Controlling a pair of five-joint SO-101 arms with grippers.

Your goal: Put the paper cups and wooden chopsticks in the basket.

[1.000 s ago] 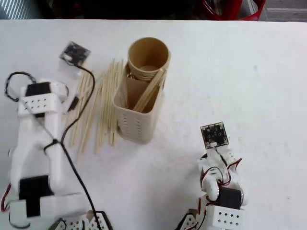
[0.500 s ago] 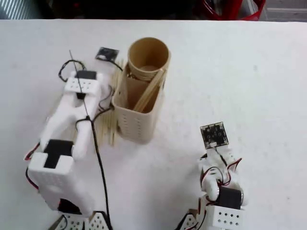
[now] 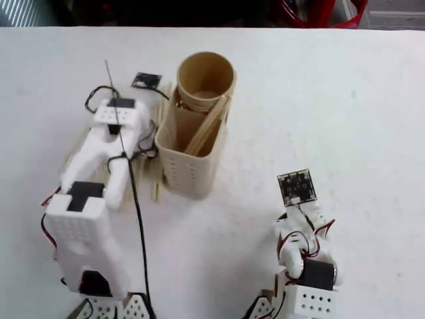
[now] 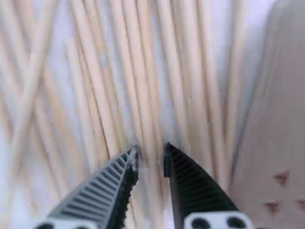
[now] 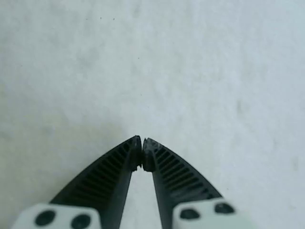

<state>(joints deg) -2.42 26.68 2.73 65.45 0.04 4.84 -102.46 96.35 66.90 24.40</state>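
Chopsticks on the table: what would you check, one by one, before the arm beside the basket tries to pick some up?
1. Left gripper is over the loose chopsticks: ok, its tips sit right above the pile.
2. Fingers are parted: ok, there is a narrow gap with a stick lined up in it.
3. Only one stick would be caught: cannot tell, as the sticks lie packed close together.
4. Basket has room: ok, the paper cups fill the far end and the near end has space.
5. Right gripper is out of the way: ok, it is shut over bare table.

paper cups stacked in basket | chopsticks loose beside it
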